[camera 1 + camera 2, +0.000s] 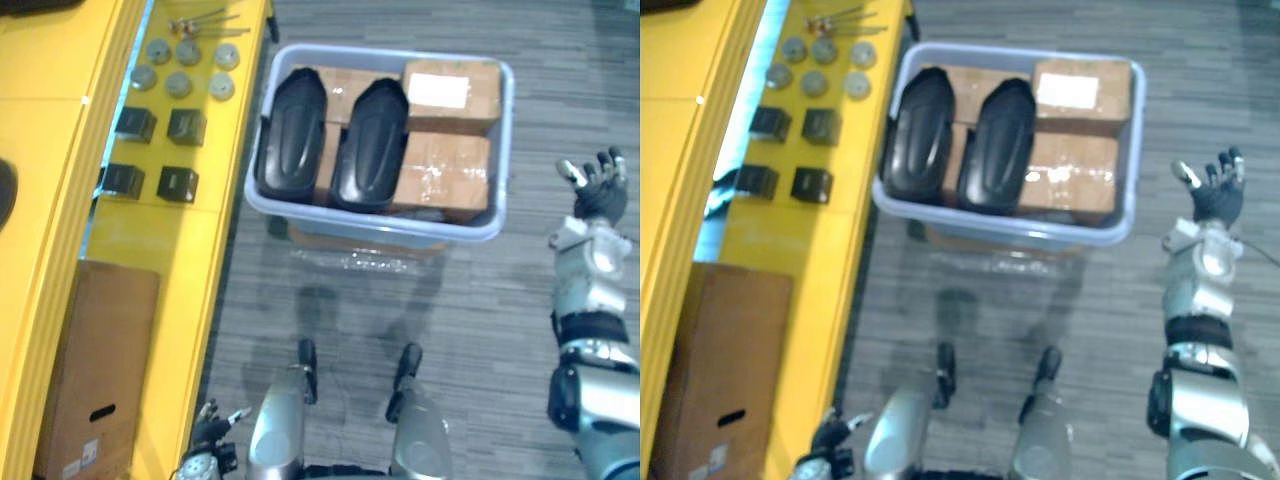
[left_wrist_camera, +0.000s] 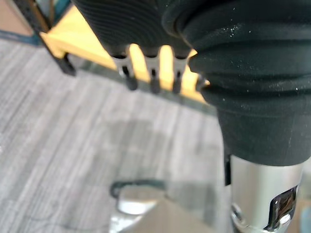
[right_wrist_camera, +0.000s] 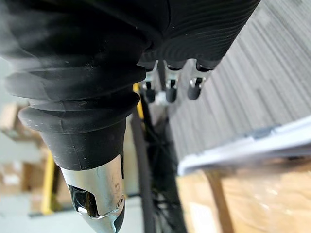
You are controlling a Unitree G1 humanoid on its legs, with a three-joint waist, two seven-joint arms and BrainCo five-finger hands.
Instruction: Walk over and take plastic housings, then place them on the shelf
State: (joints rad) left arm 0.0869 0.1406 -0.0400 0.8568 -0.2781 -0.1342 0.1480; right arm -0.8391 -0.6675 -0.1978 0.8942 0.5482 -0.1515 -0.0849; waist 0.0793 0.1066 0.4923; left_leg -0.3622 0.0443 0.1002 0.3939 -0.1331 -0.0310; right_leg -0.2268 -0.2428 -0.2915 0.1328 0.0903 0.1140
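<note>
the right hand (image 1: pixel 598 185) hovers right of the bin (image 1: pixel 380 228), fingers (image 3: pixel 168 90) spread wide and empty, the left hand (image 1: pixel 212 428) is low by the yellow shelf (image 1: pixel 190 240), fingers (image 2: pixel 153 80) loosely straight and empty, and two black housings (image 1: pixel 290 135) lie in the bin beside boxes (image 1: pixel 450 95).
</note>
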